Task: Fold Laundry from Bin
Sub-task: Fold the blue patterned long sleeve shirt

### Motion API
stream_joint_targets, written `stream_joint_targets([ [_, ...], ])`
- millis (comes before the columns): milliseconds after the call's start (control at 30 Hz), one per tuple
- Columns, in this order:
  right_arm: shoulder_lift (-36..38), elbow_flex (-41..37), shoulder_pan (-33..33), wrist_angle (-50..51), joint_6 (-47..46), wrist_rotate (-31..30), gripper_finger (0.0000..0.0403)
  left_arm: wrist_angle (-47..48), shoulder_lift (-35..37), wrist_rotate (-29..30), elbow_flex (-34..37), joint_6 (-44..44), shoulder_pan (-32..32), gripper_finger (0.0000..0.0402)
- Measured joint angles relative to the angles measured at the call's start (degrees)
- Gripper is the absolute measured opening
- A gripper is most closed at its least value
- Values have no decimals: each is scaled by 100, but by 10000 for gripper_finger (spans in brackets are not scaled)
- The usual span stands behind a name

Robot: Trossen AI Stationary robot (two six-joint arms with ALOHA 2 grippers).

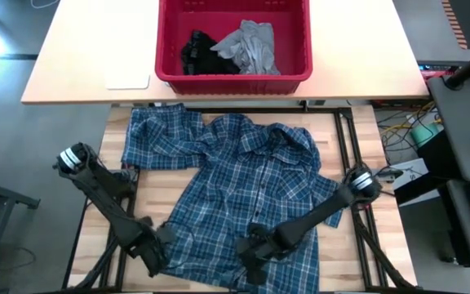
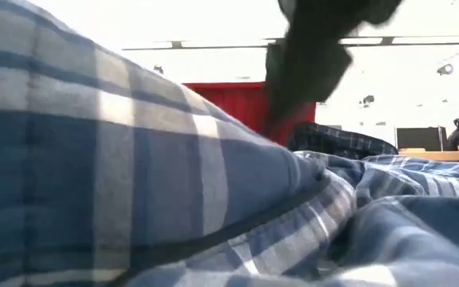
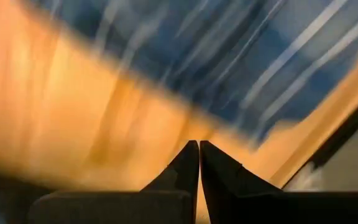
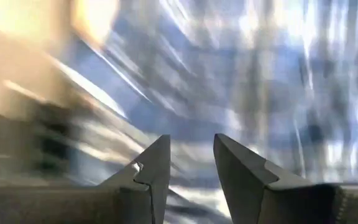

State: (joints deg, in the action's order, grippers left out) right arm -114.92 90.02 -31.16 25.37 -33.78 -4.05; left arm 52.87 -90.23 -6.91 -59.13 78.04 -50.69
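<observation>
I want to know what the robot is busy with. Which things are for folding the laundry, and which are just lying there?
For the job:
- plaid shirt, spread on the table
- red bin
- grey T-shirt in the bin
- black garment in the bin
- left gripper, shut
- right gripper, open

Just lying about:
- white sheet beside the bin
- cables off the table's edge

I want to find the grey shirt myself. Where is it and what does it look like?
Look at the red rectangular plastic bin at the table's far edge. Inside, on its right side, lies a crumpled light grey T-shirt. Beside it is a small black garment, much darker, while the blue-and-white plaid shirt lies outside the bin.
</observation>
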Motion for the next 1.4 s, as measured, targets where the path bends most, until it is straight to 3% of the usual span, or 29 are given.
stream_joint_targets([
  [100,194,-74,-55,-941,263,-16,118,-1069,-112,697,31,-78,56,0],
  [167,111,-231,-72,-1717,446,-9,118,-1453,-324,852,59,-207,118,0],
  [333,-562,-244,-66,-2361,426,303,118,-1046,-1095,627,92,-477,172,0],
  [500,-998,-59,-151,-1997,107,1048,118,-788,-1490,149,54,-701,118,0],
  [700,-587,200,-233,-571,436,1105,118,-456,-1369,113,90,-767,71,0],
  [900,432,178,-313,-270,620,5,118,562,-978,-15,157,-425,69,0],
  [1000,565,21,-376,-8,406,-346,118,322,-652,31,65,-227,58,0],
  [1100,518,-334,-506,139,-122,-319,118,170,-507,449,-241,-202,62,0],
  [1267,503,-1204,-699,214,-1164,-45,118,-51,-567,1781,-665,-328,163,0],
  [1400,743,-1920,-808,179,-1837,726,118,-74,-790,1377,-243,-431,216,0],
])
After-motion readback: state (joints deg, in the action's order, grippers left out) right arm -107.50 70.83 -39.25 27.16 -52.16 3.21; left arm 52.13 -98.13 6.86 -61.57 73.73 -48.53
